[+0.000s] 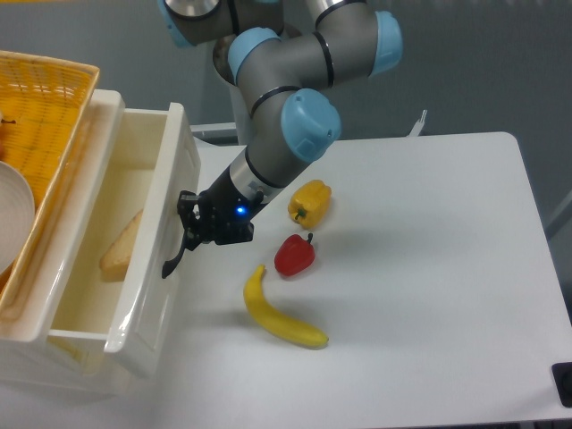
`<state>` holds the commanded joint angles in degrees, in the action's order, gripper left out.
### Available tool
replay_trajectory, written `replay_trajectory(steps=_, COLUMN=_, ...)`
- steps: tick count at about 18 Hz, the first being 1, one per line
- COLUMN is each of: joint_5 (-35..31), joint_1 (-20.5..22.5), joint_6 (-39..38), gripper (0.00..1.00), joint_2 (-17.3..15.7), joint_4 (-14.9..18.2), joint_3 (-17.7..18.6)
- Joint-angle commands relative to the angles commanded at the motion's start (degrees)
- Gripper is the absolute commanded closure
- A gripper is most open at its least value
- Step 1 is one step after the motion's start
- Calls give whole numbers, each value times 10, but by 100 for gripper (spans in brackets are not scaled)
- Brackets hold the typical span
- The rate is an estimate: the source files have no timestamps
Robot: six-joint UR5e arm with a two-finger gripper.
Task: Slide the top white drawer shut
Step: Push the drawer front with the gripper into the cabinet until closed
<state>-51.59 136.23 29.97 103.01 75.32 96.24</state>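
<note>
The top white drawer (pixel 156 259) stands pulled out at the left. It is a deep glossy white box with a tall front panel and a curved black handle (pixel 172 261). A pale wedge-shaped piece (pixel 119 248) lies inside it. My gripper (pixel 189 225) is right at the front panel, beside the upper end of the handle. Its black fingers (pixel 187 234) look close together, but the gap between them is hard to make out. I cannot tell whether they touch the panel.
A yellow woven basket (pixel 49 85) holding a white dish (pixel 16 210) sits on the cabinet behind the drawer. On the white table (pixel 429 268) lie a yellow pepper (pixel 310 202), a red pepper (pixel 294 255) and a banana (pixel 281 313), just right of my gripper.
</note>
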Motion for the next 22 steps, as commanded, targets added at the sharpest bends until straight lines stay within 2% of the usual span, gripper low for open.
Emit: replay_trajectory(steps=22, joint_5=-1, joint_1=-41, joint_6=-23, gripper=97, joint_2=2, joint_4=-4, joint_3=12)
